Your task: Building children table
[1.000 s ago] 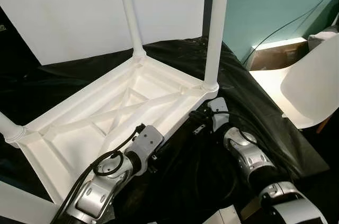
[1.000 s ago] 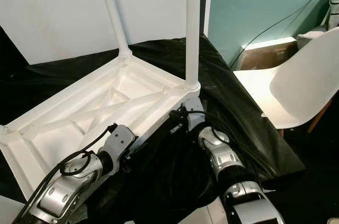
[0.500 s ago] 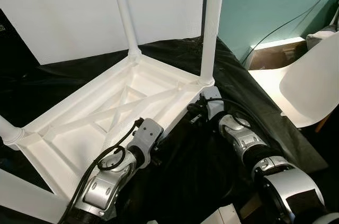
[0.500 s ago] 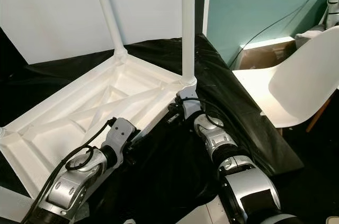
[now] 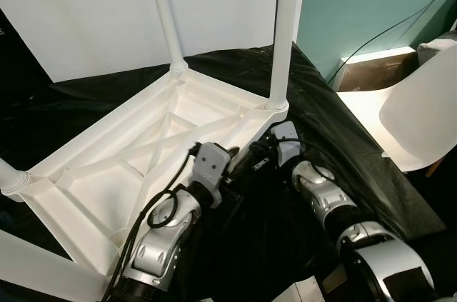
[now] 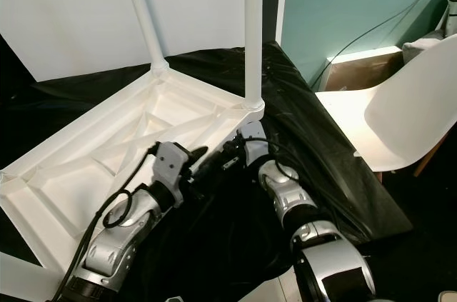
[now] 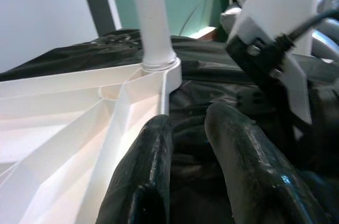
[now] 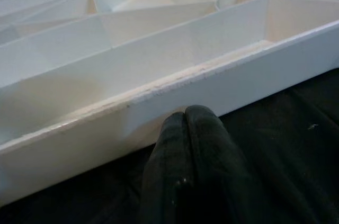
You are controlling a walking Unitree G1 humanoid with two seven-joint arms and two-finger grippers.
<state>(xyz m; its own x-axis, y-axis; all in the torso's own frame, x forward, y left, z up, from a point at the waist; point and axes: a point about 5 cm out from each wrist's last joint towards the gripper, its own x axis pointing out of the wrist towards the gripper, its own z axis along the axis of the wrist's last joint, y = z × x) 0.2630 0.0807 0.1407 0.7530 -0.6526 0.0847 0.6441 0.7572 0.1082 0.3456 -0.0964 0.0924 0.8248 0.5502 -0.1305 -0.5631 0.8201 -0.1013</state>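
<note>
Upturned children's table (image 5: 136, 166) lying on black sheet (image 5: 335, 145), legs up. Left claw (image 7: 185, 144) slightly parted, holding nothing, beside the frame's near rim. Right claw (image 8: 185, 128) closed, empty, tips pressed against that rim near corner leg (image 5: 280, 45).

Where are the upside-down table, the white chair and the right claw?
table (image 5: 107, 173), left eye view, ribbed underside
white chair (image 5: 421, 120), left eye view, back of the seat shell
right claw (image 8: 185, 121), right wrist view, fingertips closed together against the table's side rail
</note>
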